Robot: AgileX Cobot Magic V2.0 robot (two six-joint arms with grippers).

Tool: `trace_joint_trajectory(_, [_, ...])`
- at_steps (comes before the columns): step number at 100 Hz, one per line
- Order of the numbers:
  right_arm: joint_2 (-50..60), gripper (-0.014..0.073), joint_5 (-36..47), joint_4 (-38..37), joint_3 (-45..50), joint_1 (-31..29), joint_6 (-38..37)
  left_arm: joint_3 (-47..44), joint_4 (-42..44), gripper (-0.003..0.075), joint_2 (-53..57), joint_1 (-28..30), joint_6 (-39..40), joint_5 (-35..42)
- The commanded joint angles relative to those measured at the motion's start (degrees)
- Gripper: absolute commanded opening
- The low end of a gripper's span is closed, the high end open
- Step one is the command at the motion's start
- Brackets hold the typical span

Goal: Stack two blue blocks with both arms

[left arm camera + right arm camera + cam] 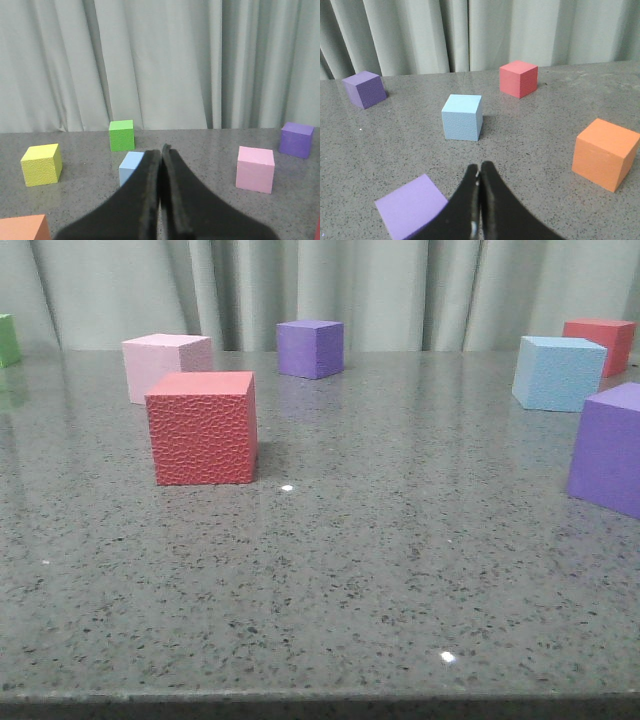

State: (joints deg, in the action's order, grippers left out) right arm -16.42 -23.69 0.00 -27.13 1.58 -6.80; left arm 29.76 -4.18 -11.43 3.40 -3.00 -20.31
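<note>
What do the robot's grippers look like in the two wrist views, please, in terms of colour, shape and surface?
Only the fingers show. The left gripper has two slim, matte black fingers that widen toward the camera and taper to narrow tips, with a finely ribbed strip along their inner edges. The right gripper looks the same: black, smooth-sided, tapered. No cables, markings or labels are visible, and the arms themselves are out of view.

Front view: low, just above the grey table [330, 570], facing forward to the curtain [400, 290]; a purple block [202, 427] stands nearest.
Left wrist view: low behind the left gripper [161, 155], whose fingers sit pressed together, level toward the curtain.
Right wrist view: higher, tilted down over the right gripper [479, 172], its fingers likewise together.
Shared: the blue block [558, 372] [462, 117] with the red block behind it [600, 344] [518, 78] appears in front and right wrist views; the pink block [165, 364] [255, 168] in front and left wrist views.
</note>
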Motion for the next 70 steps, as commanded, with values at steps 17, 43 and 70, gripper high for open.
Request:
trace_joint_trajectory(17, [-10.3, -0.0102, -1.7, -0.4, -11.2, -0.1, 1.1, 10.3, -0.2, -0.0018, -11.9, -0.3, 0.4, 1.0])
trace_joint_trajectory(43, [-15.7, 0.0030, -3.0, -0.4, -15.1, -0.1, 1.1, 14.8, -0.2, 0.0162, -19.8, -0.3, 0.4, 1.0])
trace_joint_trajectory(70, [-16.4, 0.0596, -3.2, -0.4, -15.5, -0.1, 1.1, 15.3, -0.2, 0.0621, -20.7, -0.3, 0.4, 1.5])
